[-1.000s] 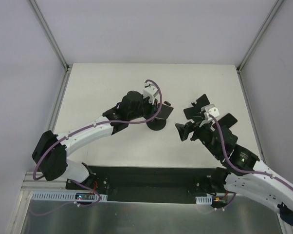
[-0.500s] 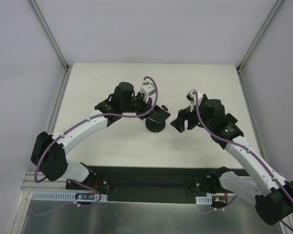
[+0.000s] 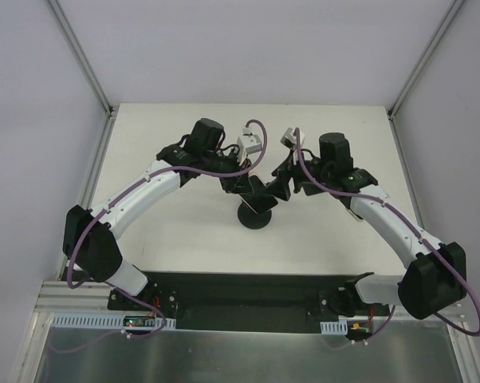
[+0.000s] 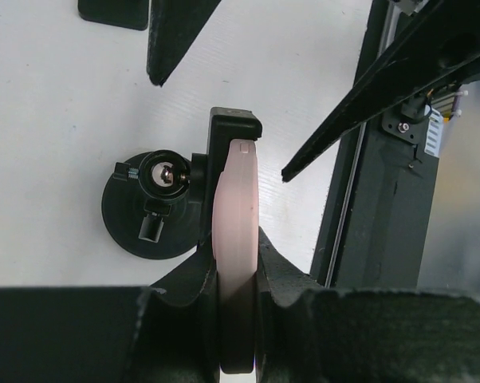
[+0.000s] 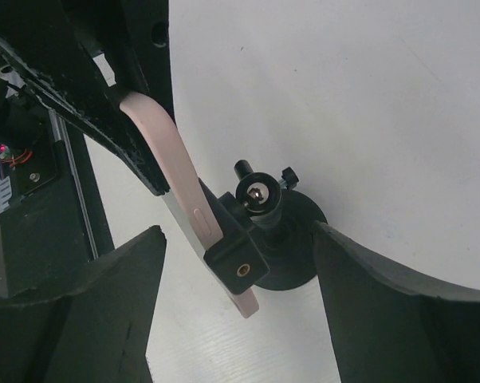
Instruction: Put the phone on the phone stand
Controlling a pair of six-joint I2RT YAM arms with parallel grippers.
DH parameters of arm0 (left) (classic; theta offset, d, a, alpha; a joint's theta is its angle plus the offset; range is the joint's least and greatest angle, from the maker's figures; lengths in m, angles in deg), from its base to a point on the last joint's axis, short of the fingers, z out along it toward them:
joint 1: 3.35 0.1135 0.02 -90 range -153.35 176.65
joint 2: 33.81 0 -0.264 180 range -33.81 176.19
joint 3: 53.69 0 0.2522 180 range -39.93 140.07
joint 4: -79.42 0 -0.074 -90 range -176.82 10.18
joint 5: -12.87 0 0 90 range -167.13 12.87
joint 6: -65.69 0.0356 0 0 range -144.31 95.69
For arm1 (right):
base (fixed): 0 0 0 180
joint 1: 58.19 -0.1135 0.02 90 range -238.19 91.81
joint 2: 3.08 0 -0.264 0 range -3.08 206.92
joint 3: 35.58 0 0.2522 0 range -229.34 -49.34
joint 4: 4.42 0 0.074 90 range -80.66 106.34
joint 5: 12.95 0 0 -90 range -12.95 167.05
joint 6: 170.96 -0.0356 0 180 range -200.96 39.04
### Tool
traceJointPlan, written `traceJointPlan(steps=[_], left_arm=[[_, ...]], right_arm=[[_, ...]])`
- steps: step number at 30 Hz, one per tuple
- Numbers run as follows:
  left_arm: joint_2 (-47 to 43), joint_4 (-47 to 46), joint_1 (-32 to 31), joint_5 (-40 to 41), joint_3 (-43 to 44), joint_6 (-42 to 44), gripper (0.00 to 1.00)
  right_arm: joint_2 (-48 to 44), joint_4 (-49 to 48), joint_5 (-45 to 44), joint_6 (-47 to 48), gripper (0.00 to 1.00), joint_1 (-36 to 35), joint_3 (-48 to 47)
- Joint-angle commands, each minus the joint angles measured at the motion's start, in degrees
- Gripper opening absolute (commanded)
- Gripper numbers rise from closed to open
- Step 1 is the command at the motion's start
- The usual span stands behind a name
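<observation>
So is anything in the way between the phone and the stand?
Nothing visible. The left gripper holds the phone edge-on, its end inside the clamp of the stand; the open right gripper straddles the stand, not between them.

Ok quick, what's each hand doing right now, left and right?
Left hand: closed on the phone, gripping it by its faces.
Right hand: open, holding nothing.
</observation>
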Motion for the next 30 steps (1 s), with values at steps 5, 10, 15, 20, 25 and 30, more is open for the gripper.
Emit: traceJointPlan(steps=[5,10,15,20,25,30], left_arm=[[-1.2,-0.7,0.1,-7.0,4.6,1.5,0.00],[-0.9,-0.6,0.0,-8.0,5.8,0.2,0.00],[-1.2,-0.7,0.1,-7.6,7.0,-2.1,0.07],[-3.3,-6.4,0.6,-4.3,4.7,-8.9,0.36],[-12.6,-25.4,3.1,-1.1,-9.2,-18.0,0.55],[-22.4,-45.0,5.4,4.2,-29.0,-27.1,0.73]], right_arm=[[3.9,1.0,11.6,3.9,0.70,-0.4,-4.3],[5.0,1.2,11.4,4.3,0.58,-2.0,-3.8],[2.9,-5.1,9.5,1.3,0.37,-2.0,0.0],[1.4,-18.6,8.1,-5.9,0.06,-0.8,7.4],[-0.7,-33.5,5.6,-13.4,0.01,-0.5,14.5],[-2.1,-49.1,-0.3,-22.2,0.00,-0.2,25.1]])
